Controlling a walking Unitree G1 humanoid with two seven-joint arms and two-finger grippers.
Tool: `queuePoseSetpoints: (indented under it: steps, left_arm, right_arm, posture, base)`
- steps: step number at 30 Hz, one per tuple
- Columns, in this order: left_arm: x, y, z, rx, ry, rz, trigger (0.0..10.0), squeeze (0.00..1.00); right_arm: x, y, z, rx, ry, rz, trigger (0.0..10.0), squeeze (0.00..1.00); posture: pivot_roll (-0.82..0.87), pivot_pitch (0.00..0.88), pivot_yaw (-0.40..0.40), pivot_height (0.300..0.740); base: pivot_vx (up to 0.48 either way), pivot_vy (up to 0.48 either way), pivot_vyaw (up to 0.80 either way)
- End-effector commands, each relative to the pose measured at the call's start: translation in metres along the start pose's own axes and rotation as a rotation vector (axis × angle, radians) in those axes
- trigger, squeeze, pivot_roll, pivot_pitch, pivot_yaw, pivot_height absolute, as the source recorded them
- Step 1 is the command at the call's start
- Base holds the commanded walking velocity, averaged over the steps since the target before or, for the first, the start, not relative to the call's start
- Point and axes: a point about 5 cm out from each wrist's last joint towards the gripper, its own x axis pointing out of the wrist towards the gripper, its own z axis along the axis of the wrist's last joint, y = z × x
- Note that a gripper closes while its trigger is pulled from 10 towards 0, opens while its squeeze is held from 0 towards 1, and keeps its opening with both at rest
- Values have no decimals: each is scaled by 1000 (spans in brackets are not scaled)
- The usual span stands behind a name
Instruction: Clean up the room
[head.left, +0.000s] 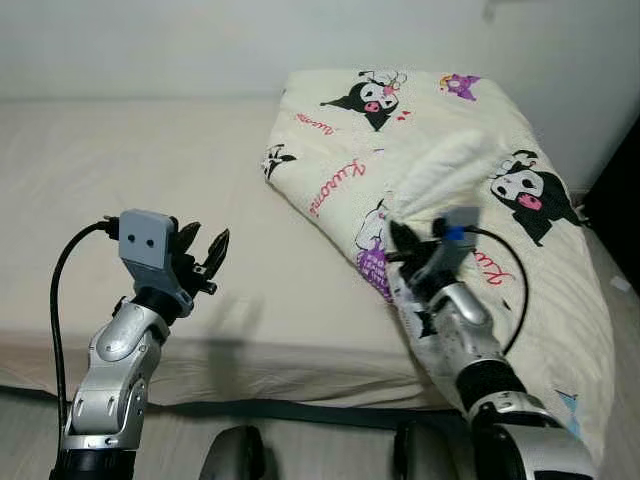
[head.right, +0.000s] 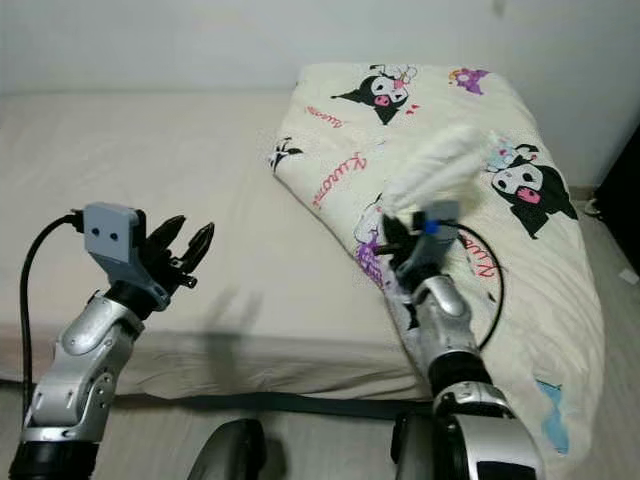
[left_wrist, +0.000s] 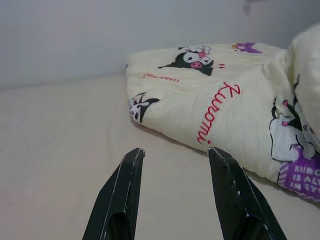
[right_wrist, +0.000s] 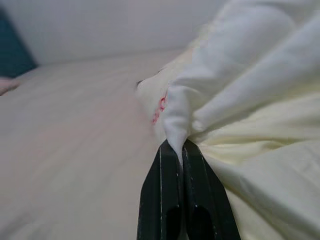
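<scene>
Near right, my right gripper (right_wrist: 179, 150) is clamped on a thin fold of the blanket (head.left: 450, 150), heaped on the bed's (head.left: 150, 200) right side; my left gripper (head.left: 205, 255) hovers spread, empty. Risk: so small a pinch may slip free if pulled, the heap's weight dragging it out.

A plain white wall (head.left: 150, 45) stood behind the bed. A dark piece of furniture (head.left: 618, 190) stood at the right edge, against the wall. Pale floor (head.left: 25, 430) showed below the mattress's front edge.

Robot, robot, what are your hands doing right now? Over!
Right gripper shut on blanket fold. Left gripper open, hovering over bed. Nothing in the way.
</scene>
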Motion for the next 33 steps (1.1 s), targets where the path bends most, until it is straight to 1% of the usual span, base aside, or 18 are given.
queuePoseSetpoints:
  steps: [1,2,3,6,10,13,15,16,17,18,20,21,23,26,27,29,31,33]
  left_arm:
    - [-4,3,-1,11,13,5,10000,0]
    - [-5,0,-2,6,14,-3,10000,0]
    - [-5,0,-2,6,14,-3,10000,0]
    - [-6,-3,-3,1,15,-8,10000,0]
    - [-6,-3,-3,0,15,-8,10000,0]
    - [-6,-3,-2,-3,11,-5,10000,0]
    - [-6,-3,-2,-3,11,-5,10000,0]
    - [-5,-1,-2,2,5,12,10000,0]
    - [-3,14,2,28,-17,115,10000,0]
    - [-3,14,2,28,-17,115,10000,0]
    - [-2,35,7,55,-51,262,10000,0]
    - [-2,35,7,55,-51,262,10000,0]
    - [-2,46,12,55,-67,324,10000,0]
    - [-1,55,18,55,-84,331,10000,0]
    - [-1,55,18,55,-84,331,10000,0]
    - [1,55,20,60,-89,302,10000,0]
    - [1,55,20,60,-89,302,10000,0]
    - [2,49,20,63,-85,260,10000,0]
  right_arm:
    - [-1,18,-9,-23,37,107,0,0]
    - [-6,38,-23,-39,80,215,0,0]
    - [-6,38,-23,-39,80,215,0,0]
    - [-16,59,-37,-41,120,329,0,0]
    - [-18,63,-40,-40,128,349,0,0]
    - [-27,72,-47,-46,159,421,0,0]
    - [-27,72,-47,-46,159,421,0,0]
    - [-32,78,-51,-50,181,468,0,0]
    - [-39,86,-57,-59,208,523,0,0]
    - [-39,86,-57,-59,208,523,0,0]
    - [-47,96,-63,-73,235,582,0,0]
    - [-47,96,-63,-73,235,582,0,0]
    - [-49,101,-64,-76,240,605,0,0]
    - [-51,114,-64,-69,239,672,0,0]
    - [-51,114,-64,-69,239,672,0,0]
    - [-55,123,-65,-74,251,738,0,0]
    - [-55,123,-65,-74,251,738,0,0]
    - [-65,131,-69,-88,293,838,0,0]
  posture:
    - [98,139,22,568]
    - [99,140,22,568]
    - [99,140,22,568]
    - [97,141,23,568]
    - [97,141,23,568]
    - [94,141,24,568]
    - [94,141,24,568]
    - [91,141,27,568]
    - [88,141,29,568]
    - [88,141,29,568]
    - [88,140,29,568]
    - [88,140,29,568]
    - [89,140,27,568]
    - [92,140,26,568]
    - [92,140,26,568]
    - [95,140,24,568]
    - [95,140,24,568]
    - [94,139,24,568]
  base:
    - [0,0,0]
    - [0,0,0]
    - [0,0,0]
    - [0,0,0]
    - [0,0,0]
    - [0,0,0]
    - [0,0,0]
    - [0,0,0]
    - [0,0,0]
    - [0,0,0]
    - [0,0,0]
    - [0,0,0]
    - [0,0,0]
    - [0,0,0]
    - [0,0,0]
    - [0,0,0]
    - [0,0,0]
    - [0,0,0]
